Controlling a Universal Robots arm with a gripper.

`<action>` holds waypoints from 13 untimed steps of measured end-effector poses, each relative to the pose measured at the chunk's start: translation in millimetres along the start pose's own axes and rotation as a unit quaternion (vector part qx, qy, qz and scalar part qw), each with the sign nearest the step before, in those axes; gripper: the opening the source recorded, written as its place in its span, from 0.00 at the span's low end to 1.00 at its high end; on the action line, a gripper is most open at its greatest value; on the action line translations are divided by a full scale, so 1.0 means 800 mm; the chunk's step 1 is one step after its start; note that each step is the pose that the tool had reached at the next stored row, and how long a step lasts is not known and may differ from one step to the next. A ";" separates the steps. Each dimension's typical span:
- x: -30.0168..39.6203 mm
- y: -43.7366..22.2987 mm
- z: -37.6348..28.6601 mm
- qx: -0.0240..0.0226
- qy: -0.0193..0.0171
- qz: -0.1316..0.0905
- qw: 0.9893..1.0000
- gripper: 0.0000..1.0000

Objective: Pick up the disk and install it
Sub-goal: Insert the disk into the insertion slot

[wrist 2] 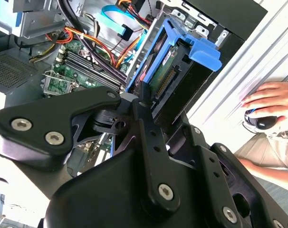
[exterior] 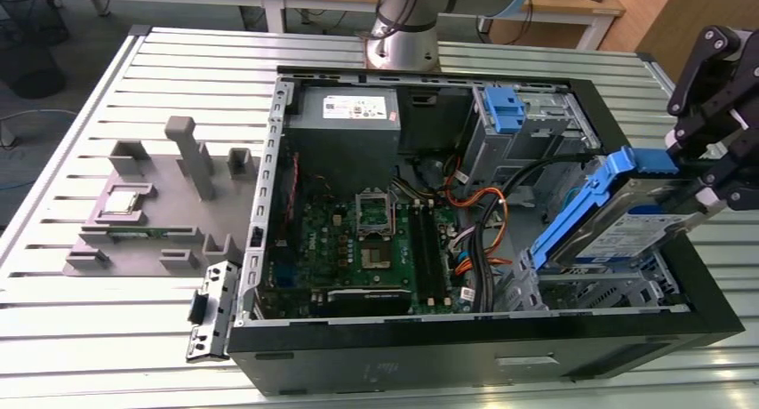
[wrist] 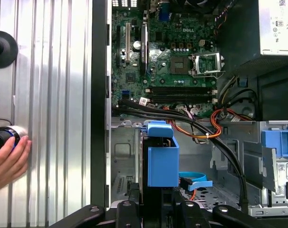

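Gripping the disk (exterior: 623,236) by one end, the tool (exterior: 702,188) hangs at about 3 o'clock over the open computer case (exterior: 475,360) in the exterior view, its jaws drawn in narrow on the blue-framed drive. The disk is clear of the desk (exterior: 71,338) and tilted, with its white-and-blue label toward the camera. Its lower end dips toward the drive cage (exterior: 593,293) at the case's 4 o'clock corner (whether it touches the metal there I cannot tell).

Inside the case, the green circuit board (exterior: 368,240) lies in the middle, a grey power box (exterior: 344,109) sits at 11 o'clock and a bare blue bracket (exterior: 507,107) at 1 o'clock. Orange and black cables (exterior: 481,204) run between the board and the cage. Outside the case, at 9 o'clock, a grey holder (exterior: 155,204) stands on the desk.

In both wrist views the tool's black fingers (wrist 2: 143,102) (wrist: 134,192) clamp the disk's end. A person's hand (wrist: 6,159) rests against a small round device (wrist: 4,135) on the desk beside the case.
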State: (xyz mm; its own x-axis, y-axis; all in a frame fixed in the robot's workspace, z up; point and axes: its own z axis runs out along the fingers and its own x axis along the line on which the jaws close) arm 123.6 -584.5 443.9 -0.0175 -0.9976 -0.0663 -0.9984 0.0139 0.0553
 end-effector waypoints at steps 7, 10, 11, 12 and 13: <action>-0.0005 -0.0002 0.0032 0.000 0.000 0.000 1.000 0.35; -0.0006 -0.0004 0.0063 0.000 0.000 0.000 1.000 0.35; -0.0005 -0.0004 0.0078 0.000 0.000 0.000 1.000 0.35; -0.0005 -0.0005 0.0095 0.000 0.000 0.000 1.000 0.35; -0.0003 -0.0006 0.0116 0.000 0.000 0.000 1.000 0.35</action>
State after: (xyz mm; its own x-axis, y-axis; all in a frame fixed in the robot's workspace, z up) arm 123.6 -583.7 434.6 -0.0176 -0.9977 -0.0659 -0.9984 0.0139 0.0553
